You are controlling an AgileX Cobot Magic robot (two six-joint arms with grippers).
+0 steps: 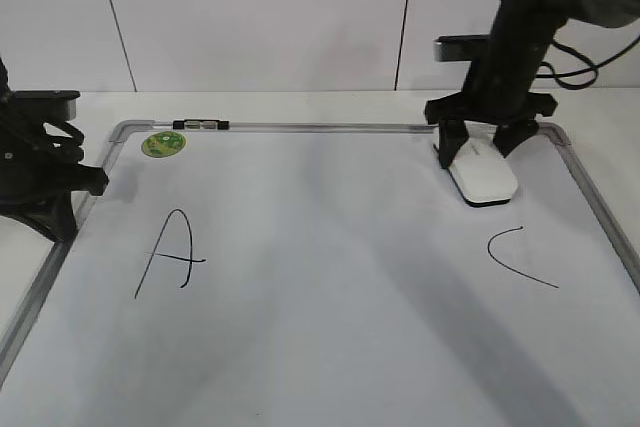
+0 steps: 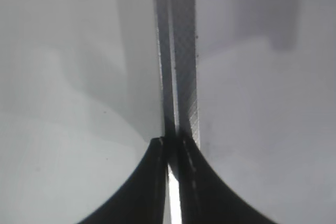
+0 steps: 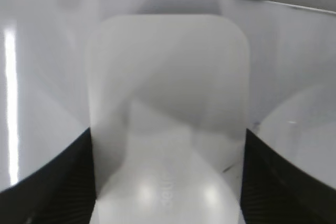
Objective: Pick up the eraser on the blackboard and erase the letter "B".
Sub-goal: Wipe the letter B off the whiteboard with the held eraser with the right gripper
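The white eraser (image 1: 485, 175) lies on the blackboard (image 1: 320, 327) near its far right corner. My right gripper (image 1: 478, 150) stands over it with a finger against each long side. In the right wrist view the eraser (image 3: 168, 93) fills the space between the two dark fingers (image 3: 168, 182). Hand-drawn letters "A" (image 1: 170, 252) and "C" (image 1: 515, 257) show on the board. No letter "B" shows, and the board between them is blank. My left gripper (image 1: 62, 202) rests shut at the board's left frame (image 2: 181, 77), its fingers (image 2: 170, 148) nearly together and empty.
A small round green magnet (image 1: 163, 144) sits at the far left corner of the board. A marker (image 1: 200, 125) lies along the far frame. The grey frame (image 1: 600, 197) edges the board on the right. A white wall stands behind.
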